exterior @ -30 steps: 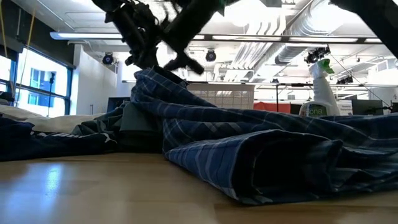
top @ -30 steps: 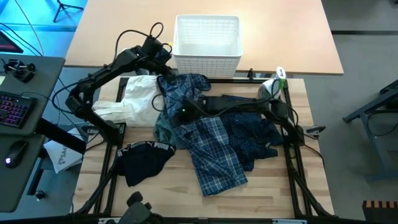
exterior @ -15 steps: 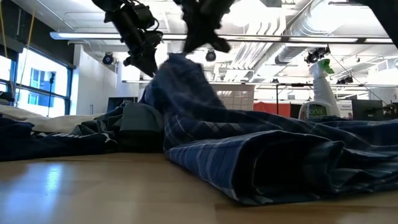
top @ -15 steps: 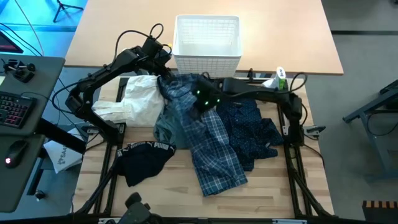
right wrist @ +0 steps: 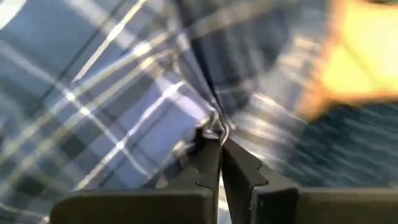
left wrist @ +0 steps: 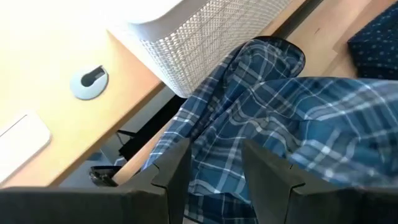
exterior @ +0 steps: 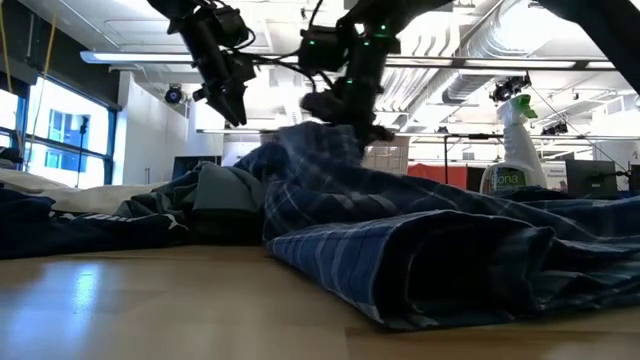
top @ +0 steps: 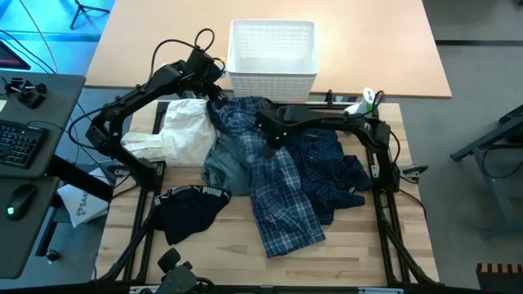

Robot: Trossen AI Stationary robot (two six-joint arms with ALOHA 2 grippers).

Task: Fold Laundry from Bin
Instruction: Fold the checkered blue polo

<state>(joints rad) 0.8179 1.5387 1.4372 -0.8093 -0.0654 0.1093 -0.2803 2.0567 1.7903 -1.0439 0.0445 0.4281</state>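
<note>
Here, five garments lie on the table [top: 122, 245] beside one bin [top: 272, 51]; right gripper [top: 274, 135] pinches the plaid shirt [top: 274, 184] (left gripper [top: 214, 91] half-open, empty).

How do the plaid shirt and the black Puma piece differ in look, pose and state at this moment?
The plaid shirt is blue-white checked; the black piece is plain black with white Puma lettering. The shirt stretches long down the table's middle, its top end lifted; the black piece lies flat near the front left. The right gripper is shut on the shirt and the left gripper is at its upper edge; nothing touches the black piece. Both are out of the bin.
</note>
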